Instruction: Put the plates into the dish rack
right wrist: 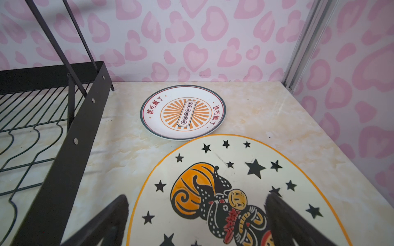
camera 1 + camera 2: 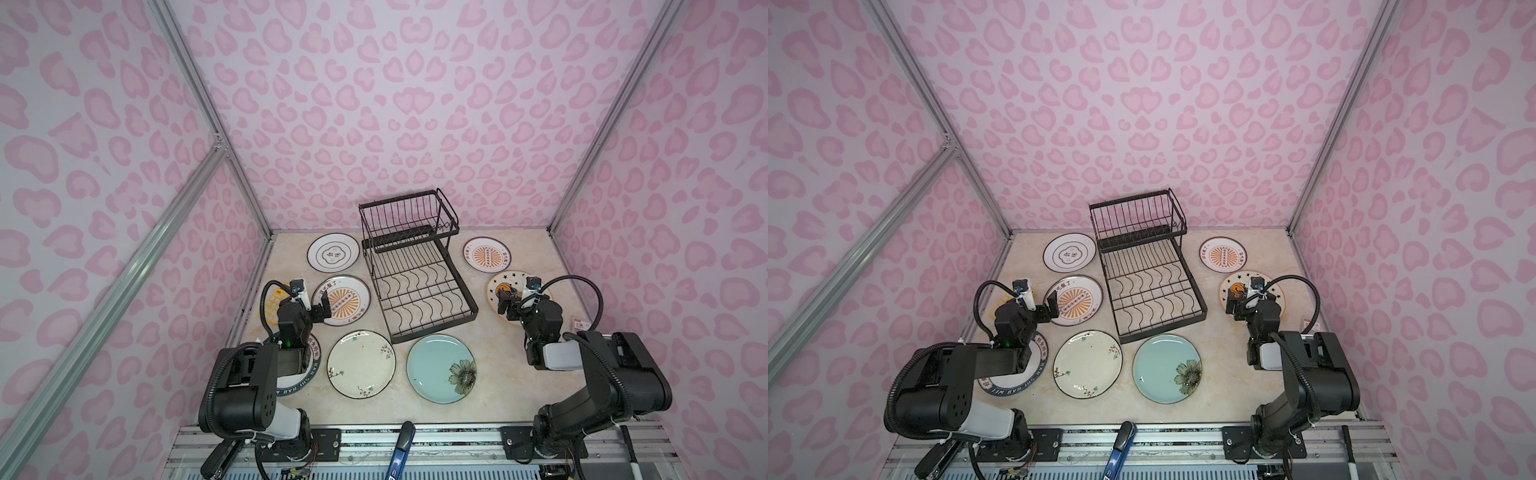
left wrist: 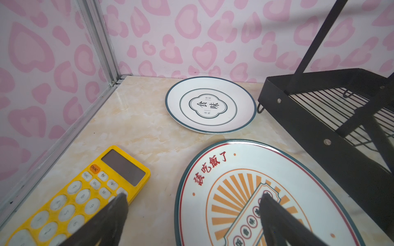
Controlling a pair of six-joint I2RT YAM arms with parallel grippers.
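The black wire dish rack (image 2: 434, 325) stands mid-table with nothing in it. Around it lie the plates, all flat: white black-ringed (image 2: 333, 252), orange sunburst (image 2: 347, 300) and another (image 2: 486, 254), cream floral (image 2: 360, 364), pale blue (image 2: 440, 369), starred yellow-rimmed (image 1: 213, 161), and a dark-rimmed lettered one (image 2: 305, 376) mostly under my left arm. My left gripper (image 3: 193, 198) hovers open, one finger over the sunburst plate (image 3: 245, 170), the other over a calculator. My right gripper (image 1: 197, 198) hangs open above the starred plate, holding nothing.
A yellow calculator (image 3: 85, 191) lies by the left wall beside the sunburst plate. A small red-and-white tag (image 2: 582, 323) sits near the right wall. A blue-handled tool (image 2: 401, 451) and a pen (image 2: 629, 453) rest on the front rail. Pink walls close three sides.
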